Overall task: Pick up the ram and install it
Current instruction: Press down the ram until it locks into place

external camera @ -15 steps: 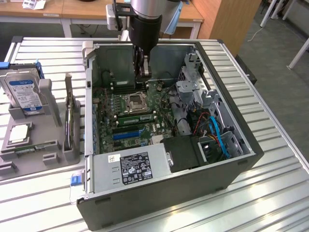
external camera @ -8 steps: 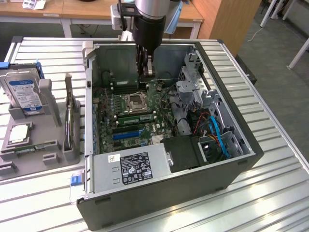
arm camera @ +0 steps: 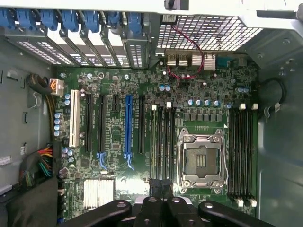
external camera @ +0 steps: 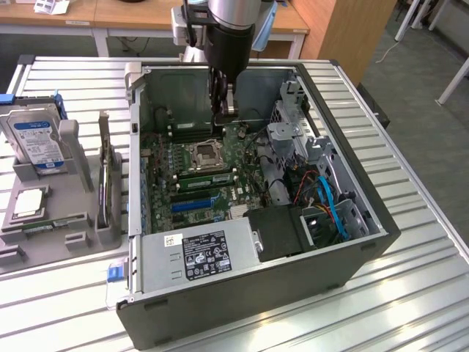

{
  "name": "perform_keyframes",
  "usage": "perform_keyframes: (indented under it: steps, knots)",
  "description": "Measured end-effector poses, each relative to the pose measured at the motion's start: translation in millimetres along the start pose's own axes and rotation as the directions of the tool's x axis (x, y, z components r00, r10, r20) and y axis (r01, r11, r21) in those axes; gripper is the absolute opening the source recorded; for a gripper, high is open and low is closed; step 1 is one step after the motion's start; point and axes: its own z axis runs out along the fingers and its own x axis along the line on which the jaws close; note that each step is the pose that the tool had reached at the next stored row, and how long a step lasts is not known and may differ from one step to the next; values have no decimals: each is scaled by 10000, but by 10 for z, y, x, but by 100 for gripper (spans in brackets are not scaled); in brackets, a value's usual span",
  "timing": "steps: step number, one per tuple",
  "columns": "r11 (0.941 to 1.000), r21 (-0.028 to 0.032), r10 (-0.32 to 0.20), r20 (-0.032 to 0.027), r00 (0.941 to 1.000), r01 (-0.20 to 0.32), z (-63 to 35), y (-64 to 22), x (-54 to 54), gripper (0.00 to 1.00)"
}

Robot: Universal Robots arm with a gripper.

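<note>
Green motherboard (arm camera: 142, 142), blue slot (arm camera: 128, 125), white slot (arm camera: 74, 118); blue-labelled silver hard drive (external camera: 35, 139); grey ribbed table (external camera: 410, 279).

Lab workshop, slatted metal bench (external camera: 410, 242), opened computer case (external camera: 352, 249), wooden desks (external camera: 132, 15) (behind)

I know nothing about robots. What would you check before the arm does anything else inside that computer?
1. Is the case open with the motherboard exposed: ok.
2. Is the gripper shut: ok.
3. Is the gripper lined up with the memory slots beside the processor socket: ok.
4. Is the ram held in the gripper: no.
5. Is the ram seated in a slot: ok.
</note>
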Motion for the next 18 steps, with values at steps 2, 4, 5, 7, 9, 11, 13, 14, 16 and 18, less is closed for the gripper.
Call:
perform_keyframes:
  steps: [2, 4, 5, 7, 9, 11, 13, 14, 16, 18]
  knots:
    - [10000, 1, 0, 3, 10000, 0, -16, 1, 0, 10]
    - [10000, 1, -1, 3, 10000, 1, -33, 1, 0, 10]
    - [10000, 1, -1, 2, 10000, 1, -43, 2, 0, 10]
    - [10000, 1, -1, 2, 10000, 1, -61, 2, -1, 10]
    - [10000, 1, -1, 3, 10000, 1, -67, 3, -1, 10]
    - [10000, 1, -1, 2, 10000, 1, -68, 2, -1, 10]
    - [10000, 1, -1, 2, 10000, 1, -68, 2, -1, 10]
    - [10000, 1, -1, 2, 10000, 1, -68, 2, -1, 10]
    - [10000, 1, -1, 2, 10000, 1, -68, 2, -1, 10]
    - [10000, 1, -1, 2, 10000, 1, -68, 3, -1, 10]
